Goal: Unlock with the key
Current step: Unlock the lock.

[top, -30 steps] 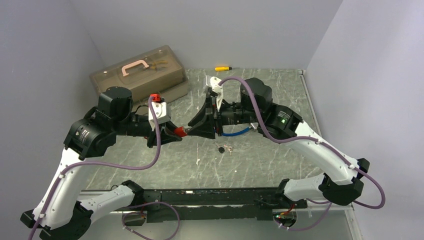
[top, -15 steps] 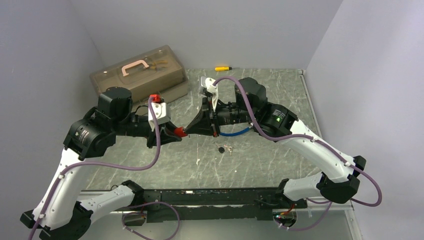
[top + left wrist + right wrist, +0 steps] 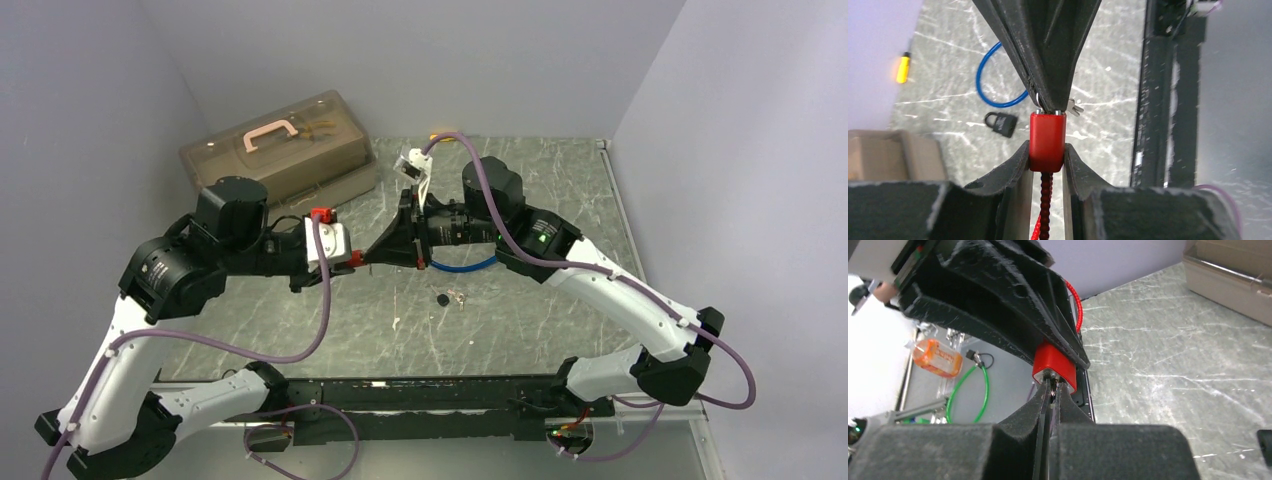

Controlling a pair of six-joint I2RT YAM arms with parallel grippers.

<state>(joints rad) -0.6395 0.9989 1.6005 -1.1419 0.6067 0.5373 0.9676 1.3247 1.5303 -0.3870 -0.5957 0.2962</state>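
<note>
My left gripper (image 3: 1047,152) is closed tight on the red lock (image 3: 1047,140). One finger presses each side of it. A red curly cord (image 3: 1044,200) hangs from the lock, back between my fingers.

The lock is up in the air over the middle of the table (image 3: 560,180), between my two arms.

My right gripper (image 3: 378,257) comes in from the right and meets the lock's end. Its fingers are squeezed together on the key (image 3: 1050,384). I can see only a thin bit of metal there. The tip of the key touches the end of the lock, but I cannot tell how deep it goes in.

Down on the table, under my hands, lie a blue loop of cable (image 3: 462,270) and a small black padlock (image 3: 999,123). More little keys (image 3: 458,297) lie just beside the padlock. A yellow screwdriver (image 3: 902,68) is at the far edge. A brown box (image 3: 280,150) with a pink handle (image 3: 268,133) sits far to the left.
</note>
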